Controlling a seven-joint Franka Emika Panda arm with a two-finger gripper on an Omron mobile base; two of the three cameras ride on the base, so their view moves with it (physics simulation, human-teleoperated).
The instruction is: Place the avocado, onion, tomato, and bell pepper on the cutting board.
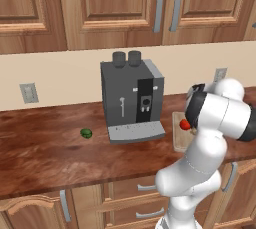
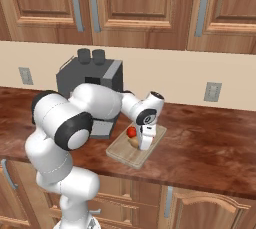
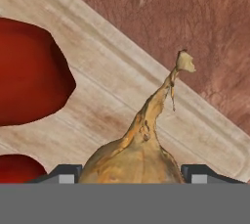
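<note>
1. Your white arm reaches forward and down over the flat, pale wooden cutting board (image 2: 129,154), which lies on the dark reddish-brown counter (image 2: 210,145) just right of the grey coffee machine (image 1: 131,100).
2. In the hand view, the gripper (image 3: 131,171) has its two dark tips on either side of the tan onion (image 3: 134,152), whose thin pointed stalk rises away over the board. You cannot tell from the pictures whether the fingers press the bulb or stand just free of it.
3. In the right base view the onion sits low over the board beside the hand; whether it rests on the wood cannot be told.
4. A smooth red fruit (image 2: 131,132) lies on the board just beside the onion; the hand view shows two red shapes there, too close to tell tomato from pepper.
5. The small dark green, glossy avocado (image 1: 86,133) sits on the counter left of the coffee machine, well apart from the board.
</note>
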